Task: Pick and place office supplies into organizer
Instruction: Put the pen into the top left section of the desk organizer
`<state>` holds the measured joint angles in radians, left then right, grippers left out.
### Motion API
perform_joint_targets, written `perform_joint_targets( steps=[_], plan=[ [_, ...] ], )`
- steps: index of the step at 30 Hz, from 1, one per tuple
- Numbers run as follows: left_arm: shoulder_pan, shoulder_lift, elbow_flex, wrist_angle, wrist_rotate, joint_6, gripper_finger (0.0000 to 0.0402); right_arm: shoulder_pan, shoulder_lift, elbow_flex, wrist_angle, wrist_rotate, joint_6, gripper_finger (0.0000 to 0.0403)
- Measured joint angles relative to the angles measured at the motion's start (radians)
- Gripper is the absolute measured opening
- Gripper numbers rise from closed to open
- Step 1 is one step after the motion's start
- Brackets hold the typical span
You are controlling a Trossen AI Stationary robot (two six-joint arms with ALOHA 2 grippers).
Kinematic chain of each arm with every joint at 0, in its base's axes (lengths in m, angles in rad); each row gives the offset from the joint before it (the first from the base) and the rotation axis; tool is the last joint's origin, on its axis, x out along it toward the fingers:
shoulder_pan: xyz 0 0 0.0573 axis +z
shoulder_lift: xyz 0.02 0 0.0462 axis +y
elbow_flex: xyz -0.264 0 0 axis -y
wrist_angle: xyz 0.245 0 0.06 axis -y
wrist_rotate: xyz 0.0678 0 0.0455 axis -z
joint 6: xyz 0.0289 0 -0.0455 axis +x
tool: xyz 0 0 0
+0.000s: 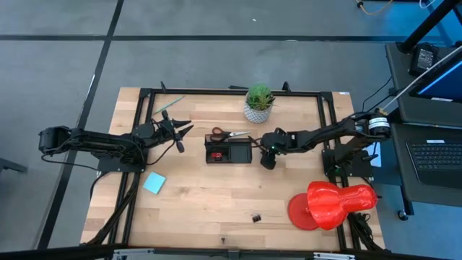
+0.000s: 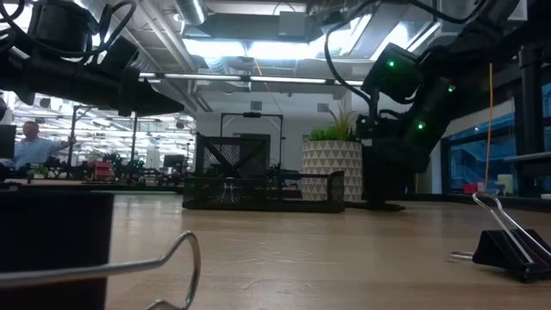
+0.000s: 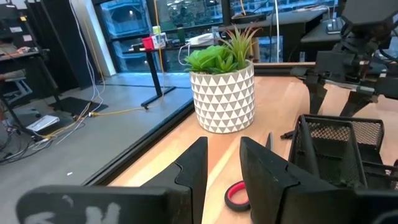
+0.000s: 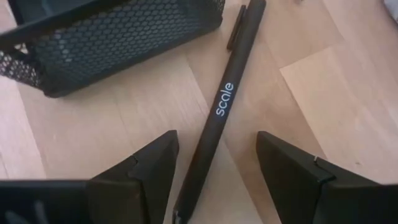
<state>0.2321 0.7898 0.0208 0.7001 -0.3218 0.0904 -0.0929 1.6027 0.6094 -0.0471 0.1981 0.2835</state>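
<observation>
We see a slim matte black pen (image 4: 219, 112) lying flat on the wooden table (image 1: 202, 209), just beside the right end of the organizer (image 1: 228, 152); its long axis runs diagonally to that end wall, the clip end reaching up past the mesh corner and the other end passing down between the right gripper's (image 4: 217, 171) fingers. The barrel is plain and dark, with the word "scale" printed lengthwise in pale blue-white letters. That right gripper hangs just above the pen with its two dark fingers (image 4: 140, 168) spread wide, one on each side of the barrel and not touching it, so it grips nothing. The organizer itself is a low black wire-mesh tray with a taller compartment at one end. Behind it lie the red-handled scissors (image 1: 225, 133), near the potted plant (image 1: 259, 102) in its white triangle-patterned pot. The left gripper (image 1: 182, 133) hovers to the organizer's left, its fingers (image 3: 193, 171) parted by a narrow gap and, as far as we can see, empty. A light blue notepad (image 1: 154, 183) sits nearer the front left, and a small black clip (image 1: 256, 217) lies beside the large red object (image 1: 332, 204).
</observation>
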Motion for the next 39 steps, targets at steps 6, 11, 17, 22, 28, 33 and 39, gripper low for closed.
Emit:
perform_joint_targets(
  steps=[6, 11, 17, 22, 28, 33, 39],
  plan=[
    [0.0, 0.0, 0.0, -0.002, 0.0, -0.002, 0.0088, 0.0, 0.018, 0.001, -0.009, 0.003, 0.023, 0.0203],
    [0.0, 0.0, 0.0, -0.002, 0.0, -0.002, 0.0088, 0.0, 0.021, 0.001, -0.011, -0.004, -0.002, 0.0139],
    [0.0, 0.0, 0.0, -0.002, 0.0, -0.002, 0.0088, 0.0, 0.021, 0.001, -0.011, -0.007, -0.042, 0.0064],
    [0.0, 0.0, 0.0, -0.001, 0.0, -0.002, 0.0088, -0.001, 0.021, 0.0, -0.012, -0.004, -0.009, 0.0022],
    [0.0, 0.0, 0.0, -0.001, 0.0, -0.002, 0.0088, -0.001, 0.021, -0.001, -0.011, -0.004, 0.051, 0.002],
    [0.0, 0.0, 0.0, -0.001, 0.0, -0.002, 0.0088, -0.002, -0.004, -0.007, -0.005, -0.01, 0.053, 0.0022],
    [-0.001, 0.0, 0.0, -0.001, 0.0, -0.002, 0.0088, -0.002, -0.045, -0.011, -0.02, -0.016, 0.056, 0.002]
  ],
)
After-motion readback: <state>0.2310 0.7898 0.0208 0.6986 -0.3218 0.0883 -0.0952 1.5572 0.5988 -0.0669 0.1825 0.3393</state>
